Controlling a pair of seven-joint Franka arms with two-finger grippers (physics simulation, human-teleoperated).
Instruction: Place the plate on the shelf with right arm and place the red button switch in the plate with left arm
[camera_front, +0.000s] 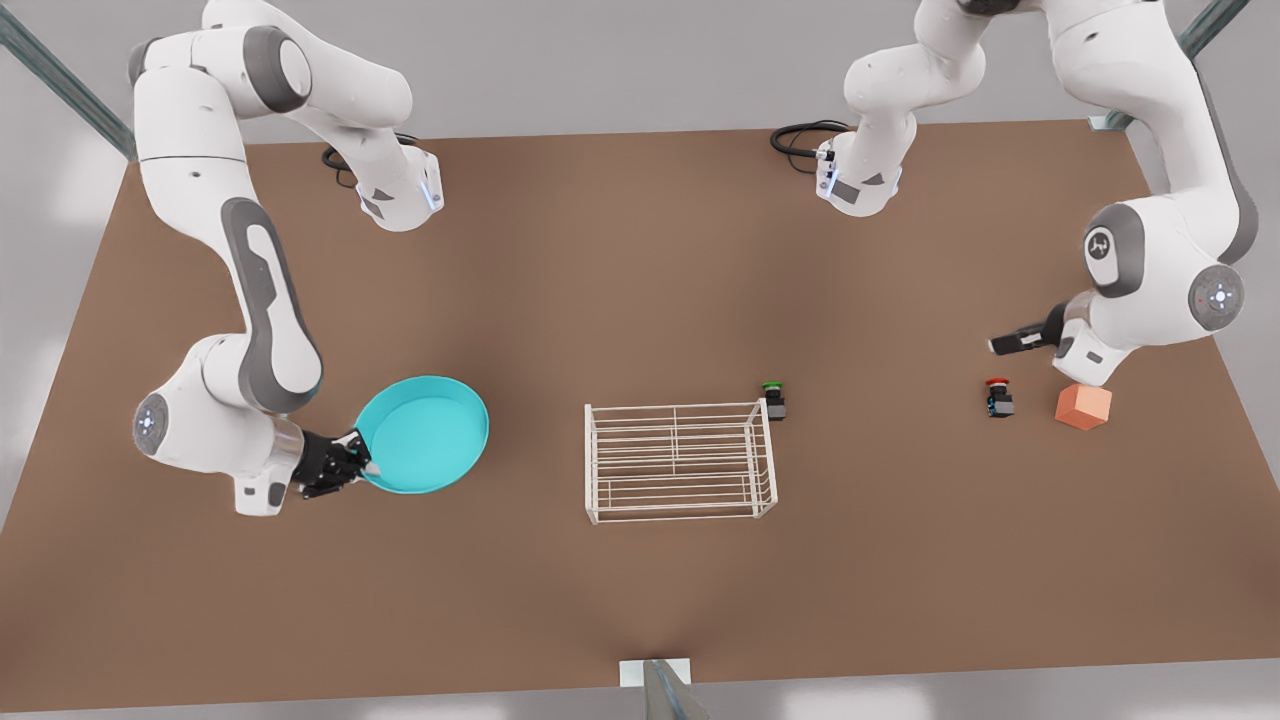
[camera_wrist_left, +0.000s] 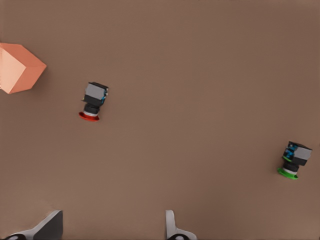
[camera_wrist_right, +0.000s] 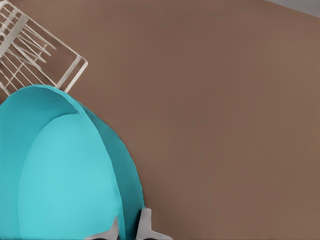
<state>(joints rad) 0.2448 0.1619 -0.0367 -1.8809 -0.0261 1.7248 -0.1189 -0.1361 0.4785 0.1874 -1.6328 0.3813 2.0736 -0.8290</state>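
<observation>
The turquoise plate (camera_front: 430, 432) (camera_wrist_right: 60, 175) sits tilted at the front view's left, and my right gripper (camera_front: 362, 466) (camera_wrist_right: 129, 228) is shut on its near rim. Right of it in the front view, apart from it, the white wire shelf (camera_front: 680, 460) (camera_wrist_right: 30, 55) stands bare. At the front view's right, the red button switch (camera_front: 998, 398) (camera_wrist_left: 92, 101) lies on the table. My left gripper (camera_front: 1018, 340) (camera_wrist_left: 111, 227) hovers open just beyond it, fingers spread wide and holding nothing.
A green-capped switch (camera_front: 773, 398) (camera_wrist_left: 294, 160) sits by the shelf's far right corner. An orange cube (camera_front: 1083, 406) (camera_wrist_left: 17, 67) lies close beside the red button switch. The brown table (camera_front: 640, 620) stretches wide in front of the shelf.
</observation>
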